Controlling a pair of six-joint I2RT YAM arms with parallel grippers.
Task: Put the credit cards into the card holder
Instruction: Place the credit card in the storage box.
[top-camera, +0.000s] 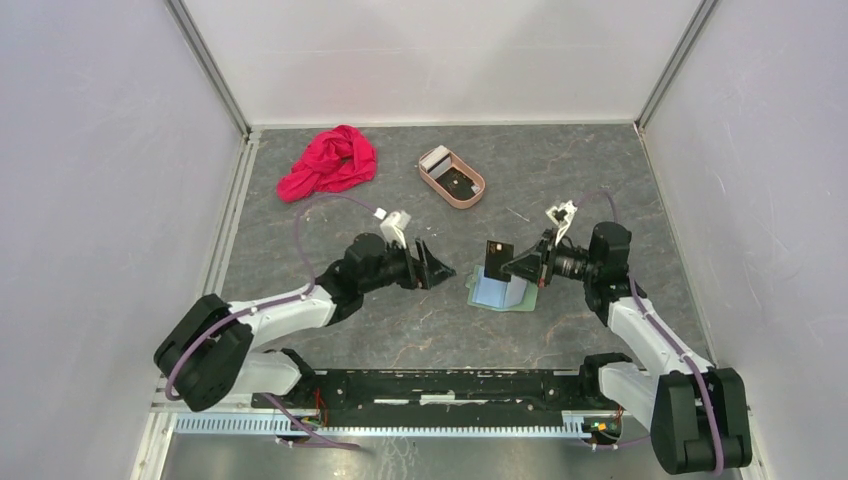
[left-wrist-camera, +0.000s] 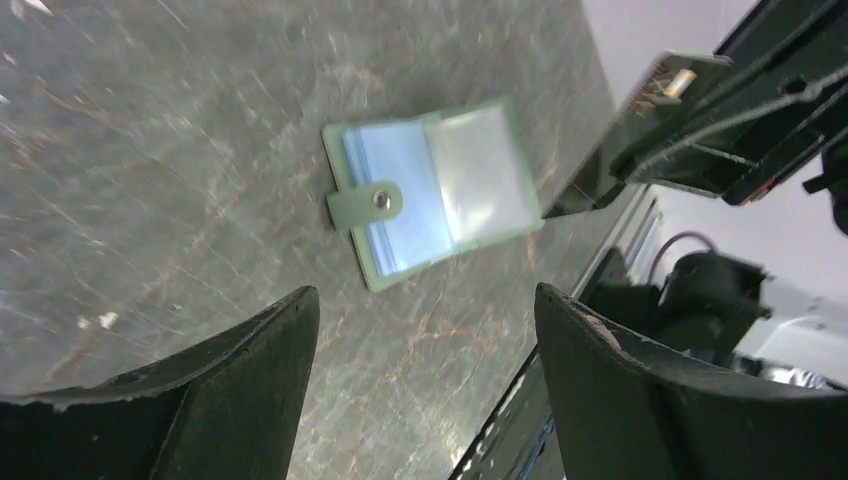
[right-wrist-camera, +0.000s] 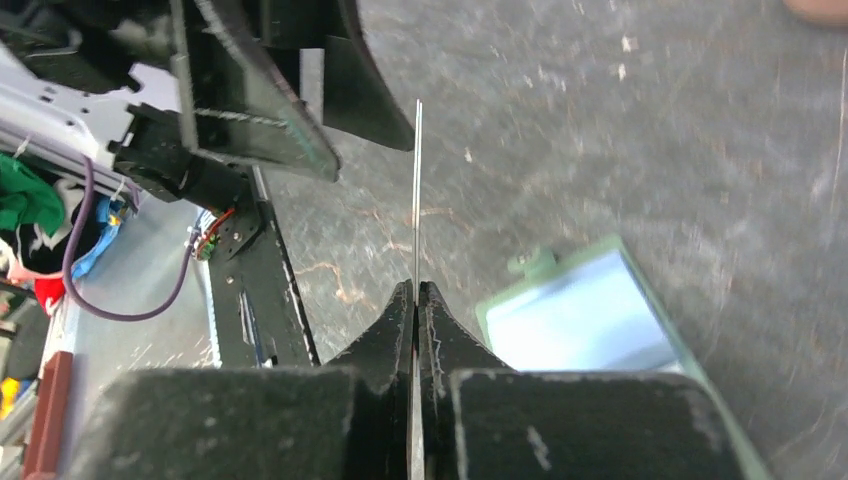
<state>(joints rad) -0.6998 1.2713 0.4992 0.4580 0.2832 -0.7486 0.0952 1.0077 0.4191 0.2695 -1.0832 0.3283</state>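
Even light, blurry wrist views

Nothing here can be read. Seen from above, the dark card (top-camera: 499, 258) shows only a small gold chip on a dark face. The card holder (left-wrist-camera: 440, 185) carries just a plain metal snap (left-wrist-camera: 381, 199). Any marks elsewhere are too small to make out.

Sage-green card holder (left-wrist-camera: 430, 195) open flat (pale blue pockets up), dark credit card (top-camera: 499, 258) upright nearby.
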